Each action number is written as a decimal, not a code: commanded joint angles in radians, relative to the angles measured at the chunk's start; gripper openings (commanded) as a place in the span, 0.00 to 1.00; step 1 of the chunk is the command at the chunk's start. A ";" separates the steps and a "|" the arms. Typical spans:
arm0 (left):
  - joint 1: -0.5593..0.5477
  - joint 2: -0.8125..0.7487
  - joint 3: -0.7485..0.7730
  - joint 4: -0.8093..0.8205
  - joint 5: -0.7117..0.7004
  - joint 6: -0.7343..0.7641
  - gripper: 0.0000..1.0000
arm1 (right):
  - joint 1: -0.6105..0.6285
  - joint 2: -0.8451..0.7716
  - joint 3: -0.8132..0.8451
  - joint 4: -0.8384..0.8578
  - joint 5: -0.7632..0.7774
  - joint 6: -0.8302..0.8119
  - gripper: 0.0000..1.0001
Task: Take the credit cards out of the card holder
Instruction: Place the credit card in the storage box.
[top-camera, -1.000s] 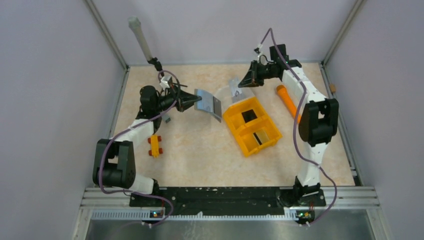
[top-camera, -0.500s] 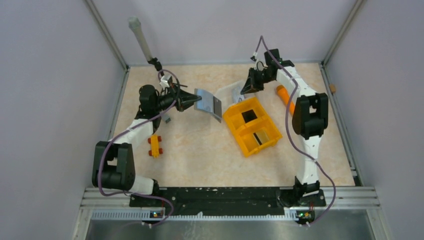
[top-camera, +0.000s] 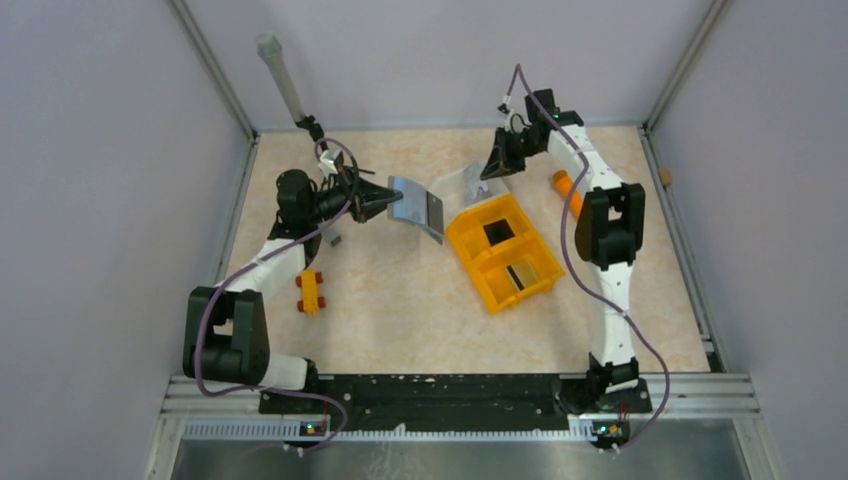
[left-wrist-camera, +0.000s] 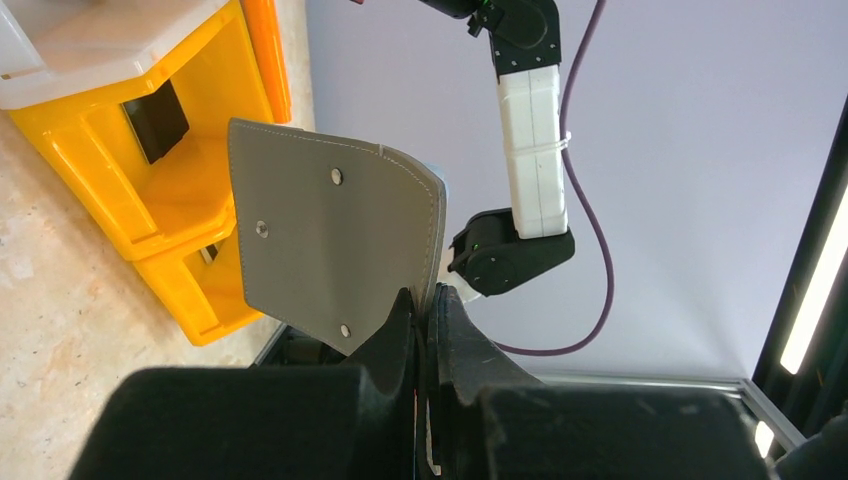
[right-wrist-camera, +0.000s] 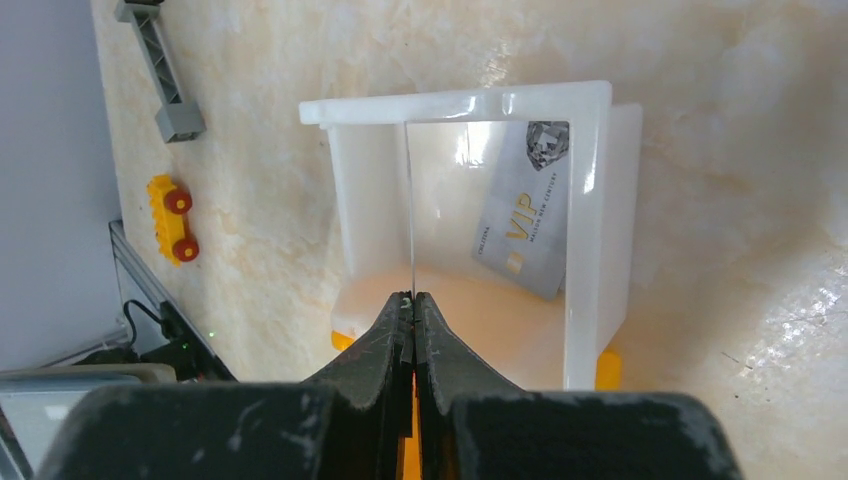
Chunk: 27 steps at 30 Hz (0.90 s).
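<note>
Over beige table (top-camera: 400, 310): left gripper (left-wrist-camera: 425, 300) pinches card holder (left-wrist-camera: 330, 240); right gripper (right-wrist-camera: 412, 298) (outstretched) pinches credit card (right-wrist-camera: 410, 200).

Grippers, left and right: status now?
Left gripper: closed, holding the card holder by its edge.
Right gripper: closed, pinching a credit card seen edge-on.

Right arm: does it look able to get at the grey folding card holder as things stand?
Probably not yet. The right fingers are shut on a thin card, edge-on over the clear plastic tray. The grey card holder hangs in the left fingers, with open air between.
</note>
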 joint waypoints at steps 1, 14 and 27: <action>0.005 -0.044 0.007 0.051 0.001 0.000 0.00 | -0.003 0.025 0.052 -0.036 0.025 -0.037 0.00; 0.005 -0.047 0.003 0.038 0.004 0.008 0.00 | 0.036 0.025 0.044 -0.061 0.159 -0.053 0.22; 0.005 -0.055 -0.003 0.038 -0.013 0.013 0.00 | 0.060 -0.186 0.004 -0.021 0.149 0.054 0.41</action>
